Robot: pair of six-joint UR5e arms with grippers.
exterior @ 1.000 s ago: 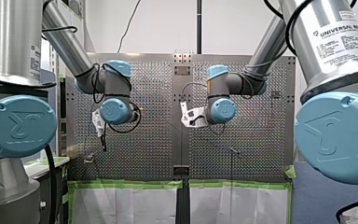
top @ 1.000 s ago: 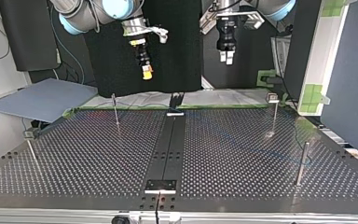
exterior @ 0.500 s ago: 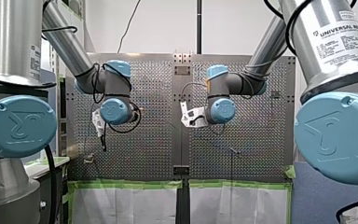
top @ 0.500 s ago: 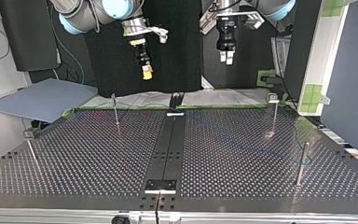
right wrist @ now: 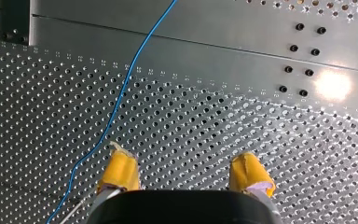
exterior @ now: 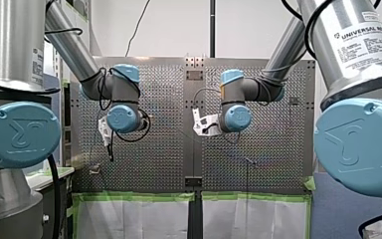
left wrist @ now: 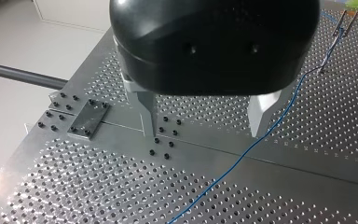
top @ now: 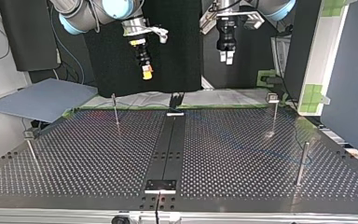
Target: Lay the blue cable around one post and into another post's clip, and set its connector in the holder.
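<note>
Left wrist view, nearest first. My left pincer [left wrist: 205, 133] hangs released, its metal fingers [left wrist: 148, 114] spread wide and nothing held. Under it is the perforated surface [left wrist: 74, 186]. The blue cable [left wrist: 242, 156] lies on that surface, running slantwise below the pincer and showing just beside one fingertip. Off past the other finger sits a small bolted plate [left wrist: 88, 119]. Further out the cable lifts toward a thin forked post [left wrist: 344, 18]. Whether it sits in the fork, I cannot tell.

Right wrist view. My right pincer [right wrist: 182, 154] is also released, its yellow pads [right wrist: 119, 170] standing apart and grasping nothing. The cable lies on the surface below, outside one pad and not between the two. From there it runs away from me across the perforations and over a plain metal band [right wrist: 223, 35].

Top view, front edge to back:
- A dark centre strip [top: 168, 140] runs away down the middle of the surface.
- A stout plain post [top: 301, 163] stands near the front at the view's right.
- A slim leaning post [top: 30, 151] stands at the view's far left.
- Further back, a clip-topped post [top: 274, 109] stands at the right.
- A slim post [top: 115, 109] stands left of the strip.
- The cable shows only faintly here, and I cannot trace its course in this view.
- Above the far edge both pincers hang well clear of the surface and well apart from each other. My right pincer is at the view's left with its yellow tip down, and my left is at the view's right.
</note>
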